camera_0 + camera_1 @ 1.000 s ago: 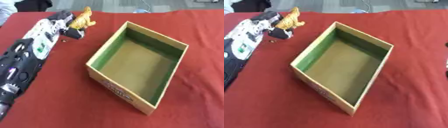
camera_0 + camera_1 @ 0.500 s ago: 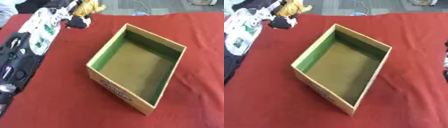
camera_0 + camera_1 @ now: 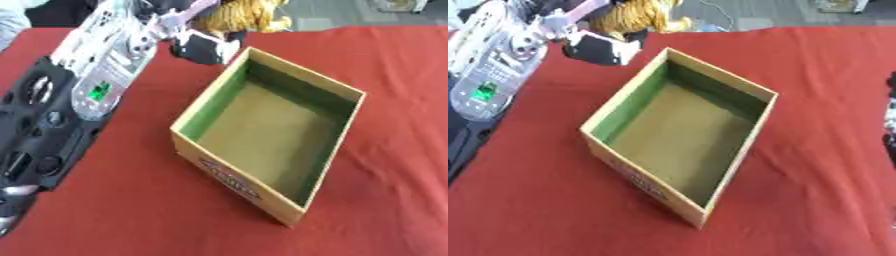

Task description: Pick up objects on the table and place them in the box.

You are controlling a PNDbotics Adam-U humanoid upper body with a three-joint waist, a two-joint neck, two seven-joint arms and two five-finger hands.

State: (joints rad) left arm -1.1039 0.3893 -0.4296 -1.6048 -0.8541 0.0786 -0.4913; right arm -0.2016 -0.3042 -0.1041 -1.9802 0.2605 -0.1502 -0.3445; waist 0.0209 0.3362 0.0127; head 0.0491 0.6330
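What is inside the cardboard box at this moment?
The cardboard box holds nothing: its brown floor and green inner walls show bare. The near wall hides a strip of the floor. The orange toy is outside, in the left hand.

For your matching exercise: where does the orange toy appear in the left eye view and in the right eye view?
Left eye view: the orange toy sits at the top edge, just right of centre-left, in the left hand.
Right eye view: it is at the top edge, further left.
Shared landmark: the box; the toy lies past its far left corner.
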